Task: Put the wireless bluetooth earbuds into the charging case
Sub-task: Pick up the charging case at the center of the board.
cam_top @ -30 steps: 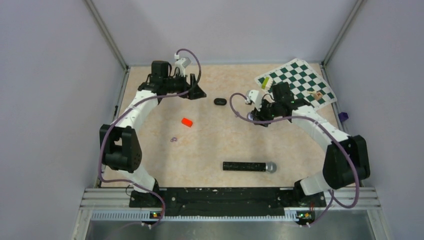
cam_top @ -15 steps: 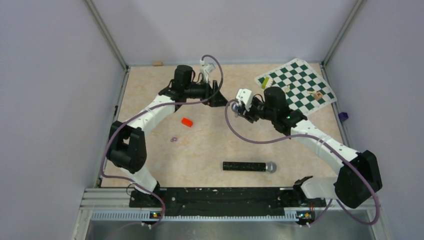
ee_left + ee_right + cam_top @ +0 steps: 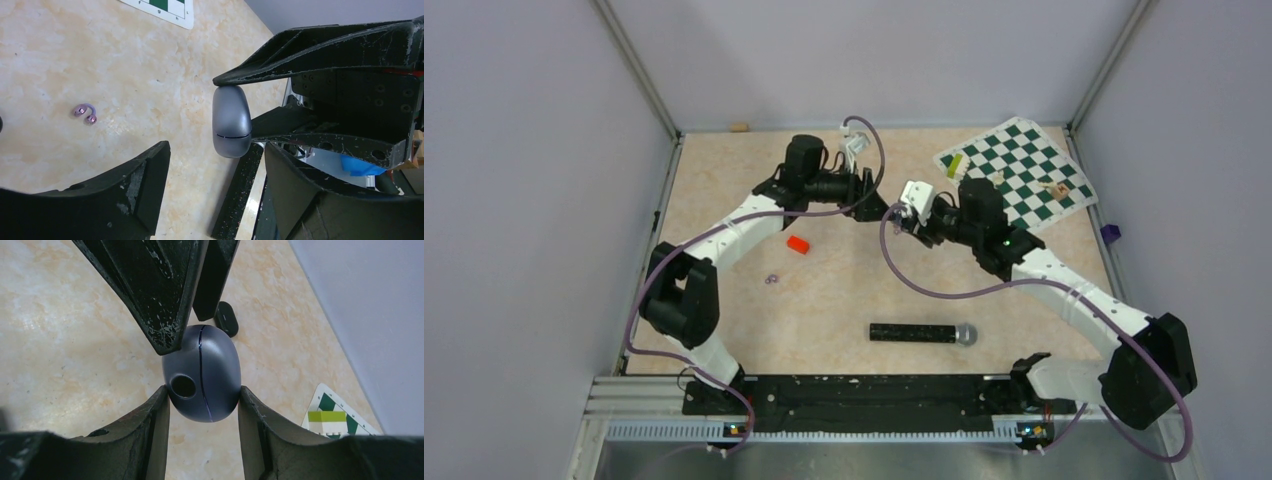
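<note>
My right gripper [image 3: 202, 395] is shut on a rounded grey-blue pod [image 3: 210, 365] with a seam line and a round hole, held above the table. The same pod [image 3: 231, 122] shows in the left wrist view, just ahead of my open, empty left gripper [image 3: 220, 185]. In the top view the left gripper [image 3: 870, 203] and right gripper [image 3: 902, 216] meet tip to tip at the table's middle back. A small glossy black oval pod lies on the table beyond the grey-blue pod, which is the charging case; the top view hides it under the left gripper. The earbuds are the pale purple clip-shaped pieces on the table.
A red block [image 3: 797, 244] and a tiny pale purple earbud [image 3: 771, 279] lie left of centre. A long black microphone [image 3: 922, 332] lies near the front. A chessboard [image 3: 1016, 165] with small pieces is at the back right. Another purple earbud lies on the table.
Both arms swung toward each other; the left gripper moved right over the black pod and the right gripper turned left with the grey-blue pod, so the tips now meet.
</note>
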